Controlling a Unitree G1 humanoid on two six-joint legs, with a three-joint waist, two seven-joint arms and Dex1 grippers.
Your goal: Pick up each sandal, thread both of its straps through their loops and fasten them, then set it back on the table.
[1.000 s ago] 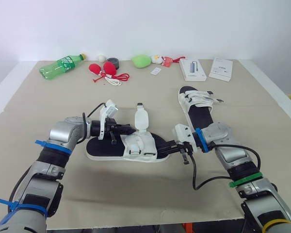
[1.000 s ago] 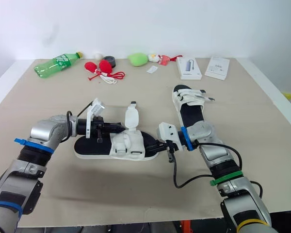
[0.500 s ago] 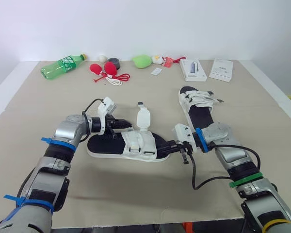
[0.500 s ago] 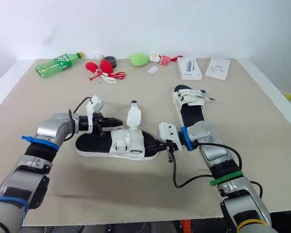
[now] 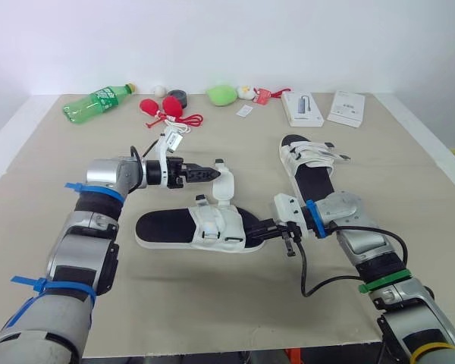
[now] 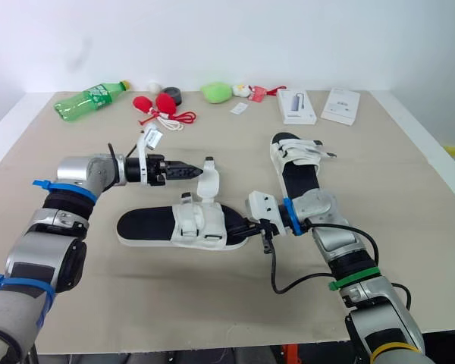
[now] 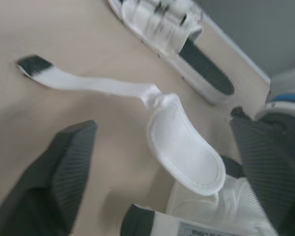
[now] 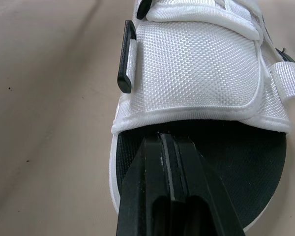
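Observation:
A white sandal with a black insole [image 5: 171,226] lies across the table's middle. Its wide strap flap [image 5: 225,187] stands up loose, ending in a thin strap with a black tip [image 7: 35,65]. My left gripper [image 5: 211,173] hovers at the left edge of that flap, open, and the flap [image 7: 184,147] lies between the two fingers [image 7: 59,182] without touching them. My right gripper [image 5: 267,232] is shut, its fingertips [image 8: 171,162] resting on the sandal's toe end. A second white sandal [image 5: 311,163] lies further back to the right, its straps across the foot.
Along the far edge are a green bottle [image 5: 95,103], red bulb-shaped things with a cord [image 5: 165,111], a black puck [image 5: 177,97], a green soft thing [image 5: 221,95] and two white boxes [image 5: 302,108] [image 5: 345,108].
My left gripper left the strap over the sandal's middle, moved up and back to the raised strap flap, and opened. The right gripper stayed on the toe end.

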